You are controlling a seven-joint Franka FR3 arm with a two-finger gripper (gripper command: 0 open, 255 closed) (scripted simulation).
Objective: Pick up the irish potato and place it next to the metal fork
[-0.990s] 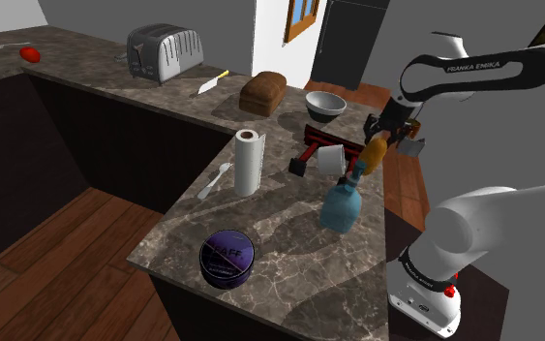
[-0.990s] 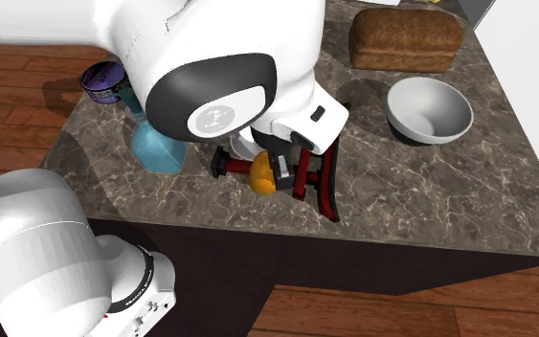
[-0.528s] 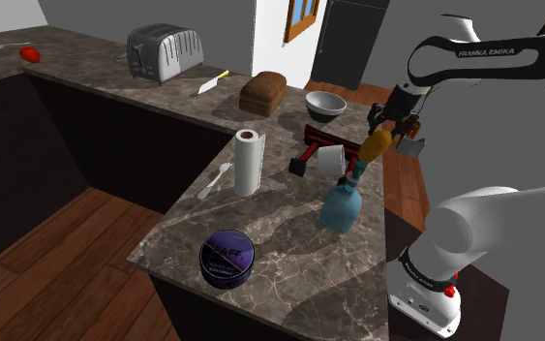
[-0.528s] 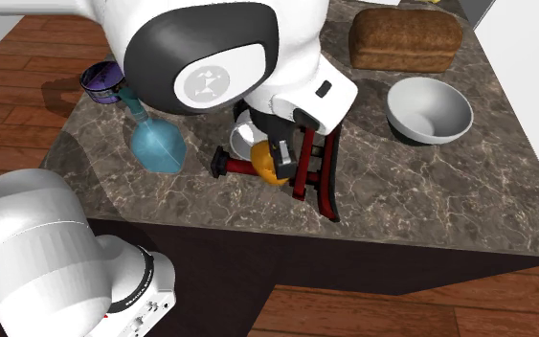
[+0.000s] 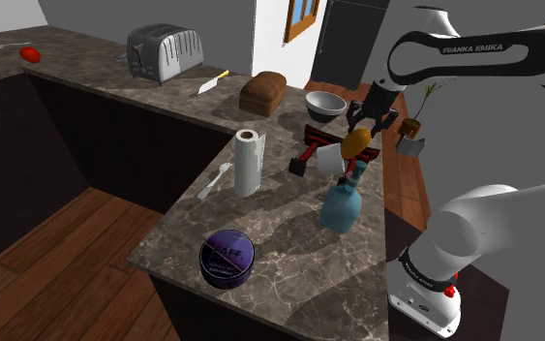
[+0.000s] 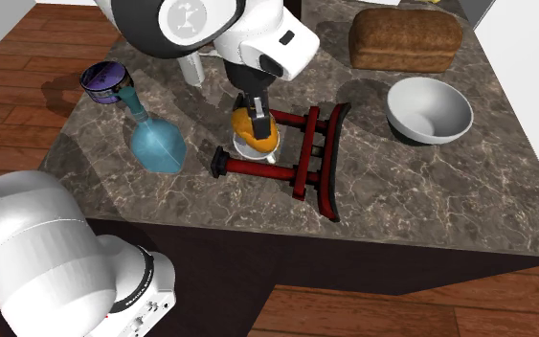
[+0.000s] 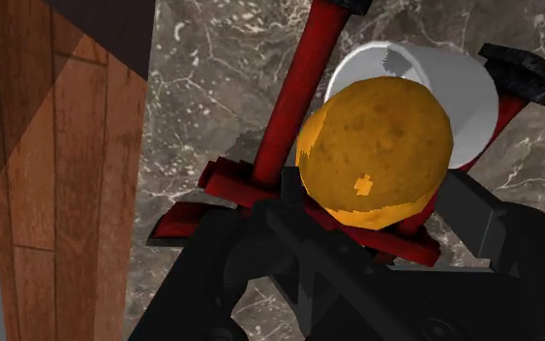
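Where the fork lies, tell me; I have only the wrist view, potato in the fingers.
Observer: The pale fork lies on the counter, just to the shoulder view's left of the paper towel roll.
Operator: Report what stands between it and the gripper.
Observer: In that view the upright roll stands between the fork and the gripper holding the potato.
Operator: Name anything tall nearby.
Observer: A blue bottle stands beside the white cup, nearer the robot's stand.

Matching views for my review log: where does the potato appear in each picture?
Shoulder view: potato right of centre, upper half.
Second exterior view: upper middle.
Wrist view: clasped between the fingers, at.
Shared landmark: the red rack beside it.
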